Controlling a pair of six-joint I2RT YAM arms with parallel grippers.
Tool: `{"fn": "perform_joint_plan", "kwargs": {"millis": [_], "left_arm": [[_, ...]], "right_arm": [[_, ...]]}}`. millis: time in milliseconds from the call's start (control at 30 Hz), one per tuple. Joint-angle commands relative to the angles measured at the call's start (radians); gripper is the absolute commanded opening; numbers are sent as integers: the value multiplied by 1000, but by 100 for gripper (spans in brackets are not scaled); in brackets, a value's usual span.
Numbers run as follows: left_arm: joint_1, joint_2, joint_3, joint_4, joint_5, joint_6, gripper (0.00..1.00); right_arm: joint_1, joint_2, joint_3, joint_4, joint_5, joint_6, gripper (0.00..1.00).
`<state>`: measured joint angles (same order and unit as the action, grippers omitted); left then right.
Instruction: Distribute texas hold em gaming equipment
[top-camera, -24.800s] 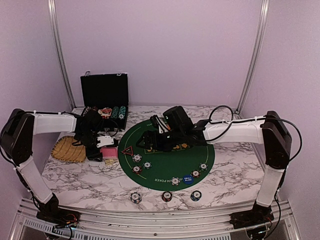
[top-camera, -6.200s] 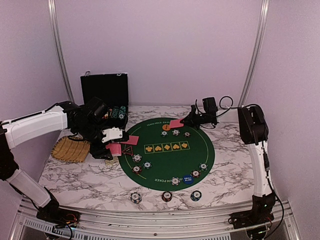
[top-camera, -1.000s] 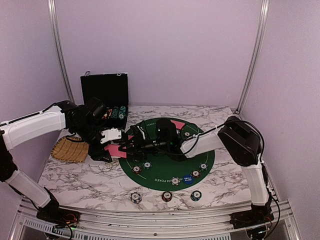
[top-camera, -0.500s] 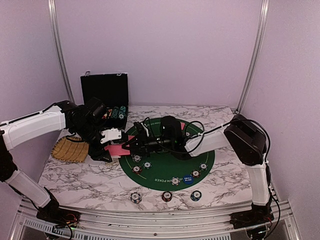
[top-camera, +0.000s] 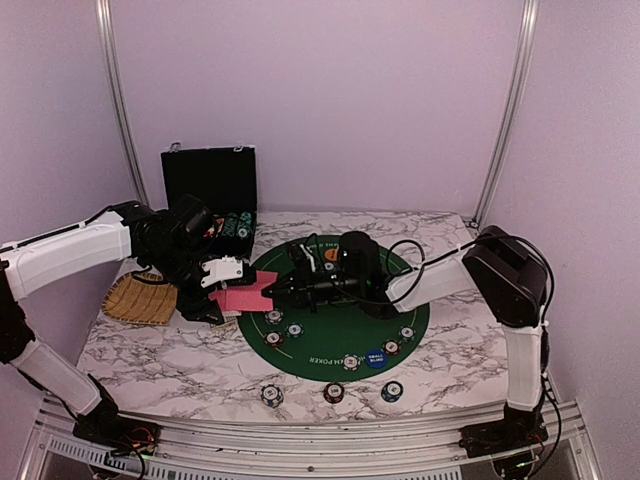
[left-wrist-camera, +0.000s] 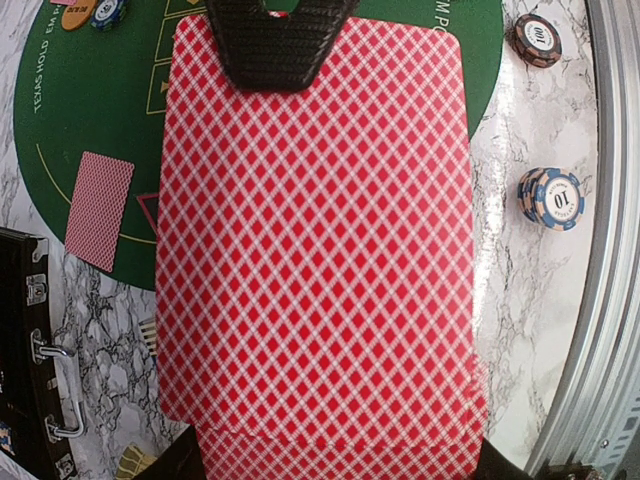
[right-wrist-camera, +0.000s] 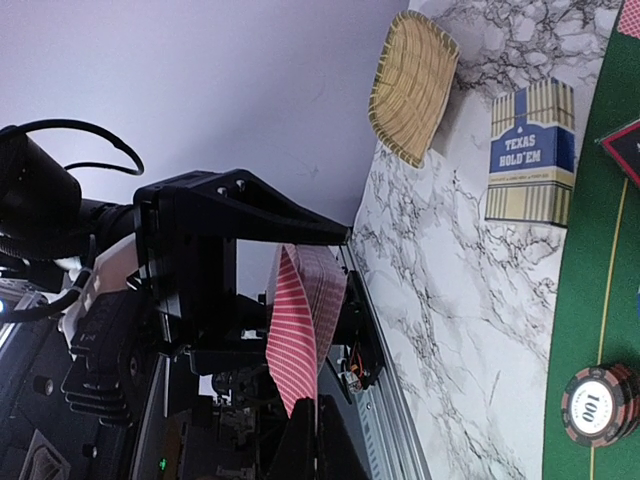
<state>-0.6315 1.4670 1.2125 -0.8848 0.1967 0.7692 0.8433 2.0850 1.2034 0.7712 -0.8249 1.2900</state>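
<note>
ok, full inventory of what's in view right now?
case: one, black, open, far left.
tray: one, woven straw, left of the mat.
mat: one, green, round, centre.
card box: one, blue and yellow, between tray and mat.
chips: at least six striped on the mat; three more spots on the table near its front edge; more in the case.
small blind disc: one, blue, mat's near edge.
orange disc: one, on the mat.
triangle: one, dark, red-edged, partly seen.
loose cards: two, red-backed, on the mat.
deck: one, red-backed, held.
top card: one, pinched.
left gripper: shut on the deck.
right gripper: shut on the top card.
</note>
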Motion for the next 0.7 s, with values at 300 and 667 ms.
{"fn": "perform_joint_plan", "kwargs": {"millis": [300, 667], "left_arm": [[-1, -22, 12, -6, -11, 5, 19], [-1, -25, 18, -15, -3, 3, 19]], "right_arm": [[-97, -156, -209, 87, -42, 17, 0], [-289, -312, -341, -429, -71, -342, 0]]}}
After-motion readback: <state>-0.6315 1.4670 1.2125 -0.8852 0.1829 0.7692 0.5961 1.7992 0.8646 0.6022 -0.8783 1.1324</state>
